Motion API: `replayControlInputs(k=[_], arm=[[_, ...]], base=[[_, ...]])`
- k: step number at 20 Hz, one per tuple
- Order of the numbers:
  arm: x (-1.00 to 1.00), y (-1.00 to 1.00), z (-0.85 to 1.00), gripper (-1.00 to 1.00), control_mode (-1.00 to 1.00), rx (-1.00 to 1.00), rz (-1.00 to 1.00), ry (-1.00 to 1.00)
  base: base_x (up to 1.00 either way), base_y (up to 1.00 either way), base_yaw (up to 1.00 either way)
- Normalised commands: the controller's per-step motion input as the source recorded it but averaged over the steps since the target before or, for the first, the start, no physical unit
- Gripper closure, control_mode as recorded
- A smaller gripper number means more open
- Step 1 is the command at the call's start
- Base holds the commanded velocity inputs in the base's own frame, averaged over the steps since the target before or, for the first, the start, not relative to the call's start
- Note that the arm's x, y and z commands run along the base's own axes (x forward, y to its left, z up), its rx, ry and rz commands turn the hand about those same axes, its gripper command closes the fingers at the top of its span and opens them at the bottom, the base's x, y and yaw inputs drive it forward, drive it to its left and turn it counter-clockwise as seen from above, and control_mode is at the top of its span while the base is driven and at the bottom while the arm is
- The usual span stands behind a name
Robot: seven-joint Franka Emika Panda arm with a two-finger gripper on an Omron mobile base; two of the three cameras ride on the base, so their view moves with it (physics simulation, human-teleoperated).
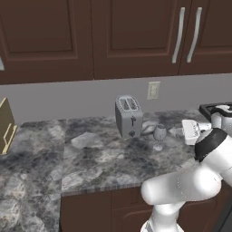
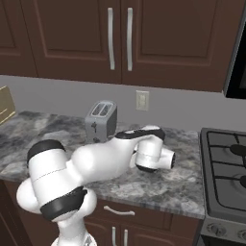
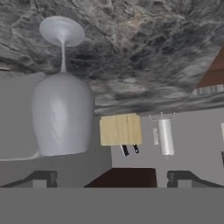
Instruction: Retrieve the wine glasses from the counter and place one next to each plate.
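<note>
A pale grey wine glass (image 1: 159, 132) stands upright on the grey marbled counter (image 1: 104, 158), just right of the toaster. My gripper (image 1: 185, 130) reaches toward it from the right, level with its bowl and a short way off. The hand view is rolled upside down, so the wine glass (image 3: 63, 113) hangs with its foot at the top. It lies ahead of the gripper (image 3: 113, 178), off toward the left fingertip (image 3: 41, 178). The jaws stand wide open with nothing between them. The plates are out of view.
A silver two-slot toaster (image 1: 129, 117) stands left of the glass by the back wall. A wooden knife block (image 1: 7, 126) stands at the far left. A gas stove (image 2: 226, 163) borders the counter on the right. Dark wall cabinets hang above.
</note>
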Motion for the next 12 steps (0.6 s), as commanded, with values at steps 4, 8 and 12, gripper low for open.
replayControlInputs(k=[4, 8, 12], arm=[[0.33, -0.04, -0.42, -1.0, -1.0, 0.01, 0.09, -0.14], [0.2, -0.15, -0.49, -1.0, -1.0, 0.0, 0.07, -0.08], [0.27, -0.16, -0.47, -1.0, -1.0, 0.0, 0.06, 0.0]], base=[[0.0, 0.0, 0.0], [0.0, 0.0, 0.0], [0.0, 0.0, 0.0]])
